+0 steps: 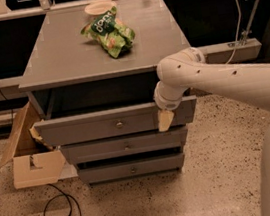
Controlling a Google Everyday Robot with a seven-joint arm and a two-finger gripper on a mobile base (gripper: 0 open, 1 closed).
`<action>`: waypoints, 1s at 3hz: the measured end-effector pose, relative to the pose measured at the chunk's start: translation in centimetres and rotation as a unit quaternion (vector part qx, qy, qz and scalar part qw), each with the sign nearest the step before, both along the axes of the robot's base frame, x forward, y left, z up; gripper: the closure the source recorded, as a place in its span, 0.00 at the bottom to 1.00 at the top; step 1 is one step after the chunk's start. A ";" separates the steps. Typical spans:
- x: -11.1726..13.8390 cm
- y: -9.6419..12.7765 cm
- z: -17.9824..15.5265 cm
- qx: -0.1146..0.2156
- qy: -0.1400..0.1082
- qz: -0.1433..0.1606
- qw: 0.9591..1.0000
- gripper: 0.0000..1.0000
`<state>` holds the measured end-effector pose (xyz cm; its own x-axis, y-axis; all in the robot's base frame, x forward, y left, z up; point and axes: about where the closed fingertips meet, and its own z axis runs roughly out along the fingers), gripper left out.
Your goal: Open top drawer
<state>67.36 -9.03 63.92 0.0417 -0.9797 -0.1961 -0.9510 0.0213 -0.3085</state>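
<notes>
Wrist [171,94] hides most of the gripper [165,119], against the top drawer [77,128] front

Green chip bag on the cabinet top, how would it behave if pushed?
The green chip bag looks crumpled, so probably floppy and light; it would likely slide, not roll. The tool is below, at the top drawer front.

We read no text for certain: the green bag [111,32], upper centre, bears white lettering we cannot make out. The gripper [166,119] sits against the top drawer [102,125], right of centre.
</notes>
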 end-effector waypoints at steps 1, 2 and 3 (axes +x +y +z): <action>-0.2 -0.2 0.1 -0.003 0.020 0.015 1.000 0.00; -0.5 -0.5 0.5 -0.010 0.044 0.033 0.998 0.00; -1.0 -0.5 0.0 -0.016 0.070 0.047 0.996 0.00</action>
<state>66.32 -9.57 63.96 0.1077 -0.9787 -0.1749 -0.9822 -0.0775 -0.1710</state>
